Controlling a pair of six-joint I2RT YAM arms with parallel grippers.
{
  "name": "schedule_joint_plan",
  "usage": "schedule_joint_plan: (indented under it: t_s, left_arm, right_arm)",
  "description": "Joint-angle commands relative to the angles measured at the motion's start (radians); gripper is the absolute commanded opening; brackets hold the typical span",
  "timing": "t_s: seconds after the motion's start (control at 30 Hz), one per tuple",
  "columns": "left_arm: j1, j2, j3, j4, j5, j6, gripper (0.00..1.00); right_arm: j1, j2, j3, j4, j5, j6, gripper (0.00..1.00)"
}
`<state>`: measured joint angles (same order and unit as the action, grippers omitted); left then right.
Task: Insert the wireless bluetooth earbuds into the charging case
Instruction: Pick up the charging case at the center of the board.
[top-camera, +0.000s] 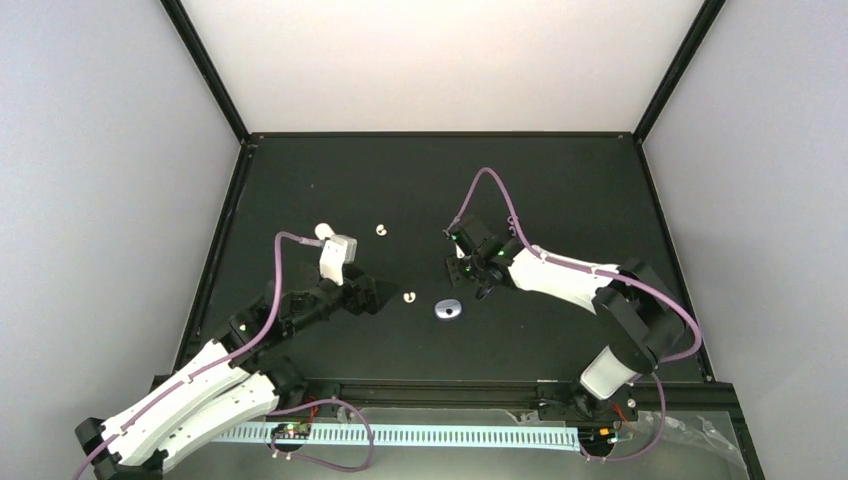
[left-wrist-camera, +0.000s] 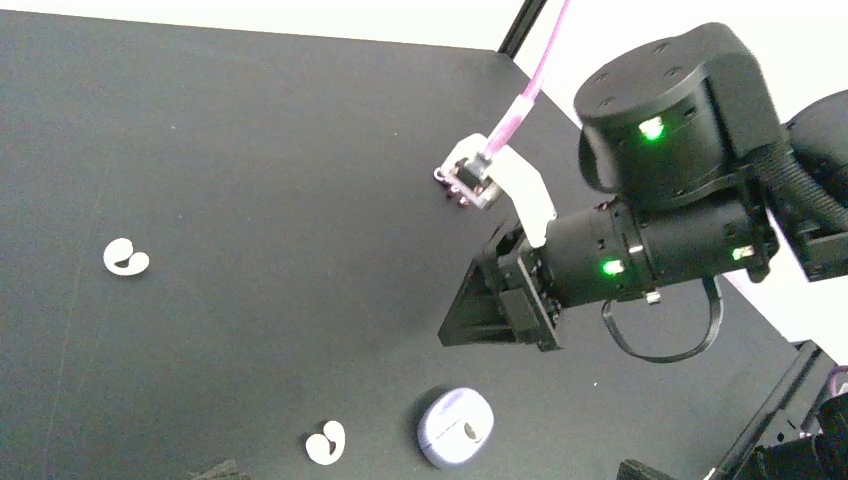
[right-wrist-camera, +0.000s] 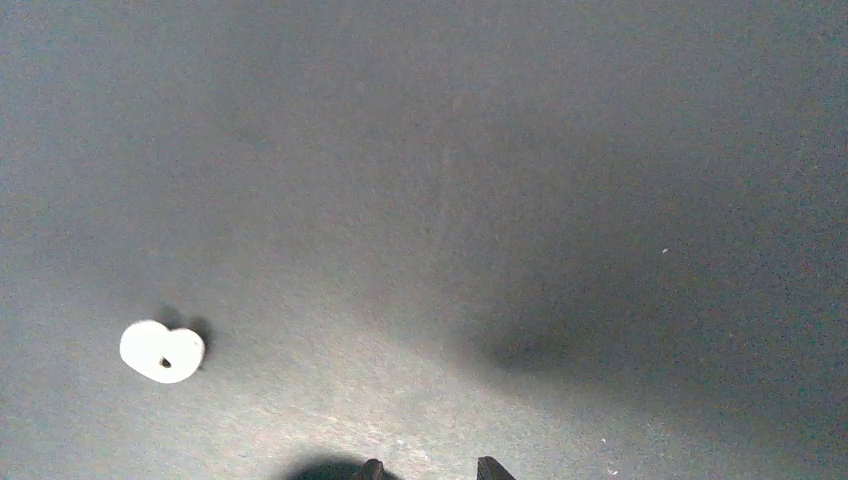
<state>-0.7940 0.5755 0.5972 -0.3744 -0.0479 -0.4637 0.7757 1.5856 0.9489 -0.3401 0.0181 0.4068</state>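
Earbuds lie loose on the bench. My left tool hangs released, empty; the right tool has jaws open, and it grips nothing. Off the left tool, toward my right, sits the nearest white bud, between it and the case; the right tool hovers just beside that case.

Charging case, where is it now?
Top view: the charging case lies near centre, right of a white earbud and just below the right gripper.
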Motion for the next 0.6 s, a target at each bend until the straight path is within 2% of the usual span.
schedule_joint_plan:
  t_s: [0.0, 0.13, 0.57]
  left_arm:
    - [-0.004, 0.001, 0.000, -0.009, 0.007, -0.009, 0.99]
    - [-0.005, 0.014, 0.002, -0.007, 0.011, -0.009, 0.99]
    - [-0.004, 0.029, -0.004, 0.006, 0.014, -0.016, 0.99]
  right_arm:
    - [-0.001, 0.048, -0.035, 0.009, -0.002, 0.003, 0.18]
    - [-0.001, 0.054, -0.065, 0.030, -0.031, 0.004, 0.01]
    - [0.016, 0.005, -0.154, 0.059, -0.127, -0.025, 0.01]
